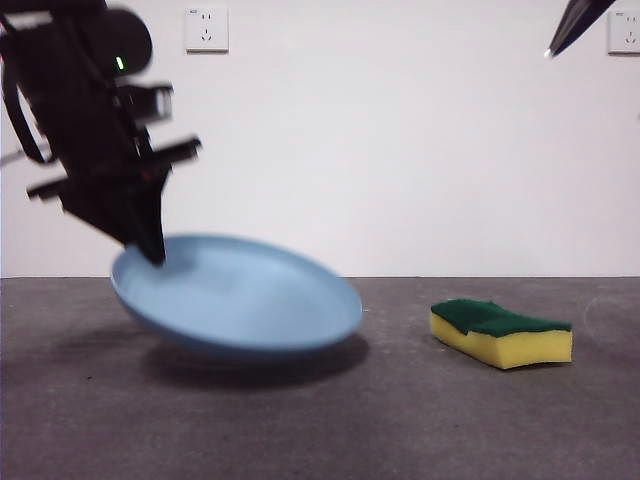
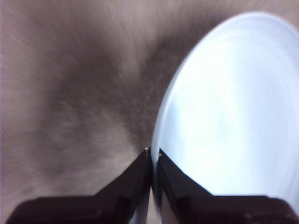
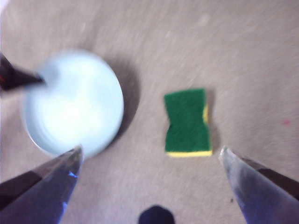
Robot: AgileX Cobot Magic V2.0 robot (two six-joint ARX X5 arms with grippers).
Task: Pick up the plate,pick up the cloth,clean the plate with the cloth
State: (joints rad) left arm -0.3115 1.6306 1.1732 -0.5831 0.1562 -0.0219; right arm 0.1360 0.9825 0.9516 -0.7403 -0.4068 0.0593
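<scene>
The light-blue plate [image 1: 240,295] is tilted, its left rim raised off the grey table. My left gripper [image 1: 155,255] is shut on that raised rim; in the left wrist view the jaws pinch the plate's edge [image 2: 224,107] at the gripper's tip [image 2: 153,154]. The cloth, a yellow sponge with a dark green top [image 1: 502,332], lies flat on the table to the right of the plate. My right gripper [image 3: 152,151] is open and empty, high above the table, looking down on the sponge [image 3: 188,122] and the plate [image 3: 74,105].
The grey table [image 1: 320,420] runs to a white wall with two sockets [image 1: 206,29]. The right arm shows only as a black tip [image 1: 575,25] at the top right corner.
</scene>
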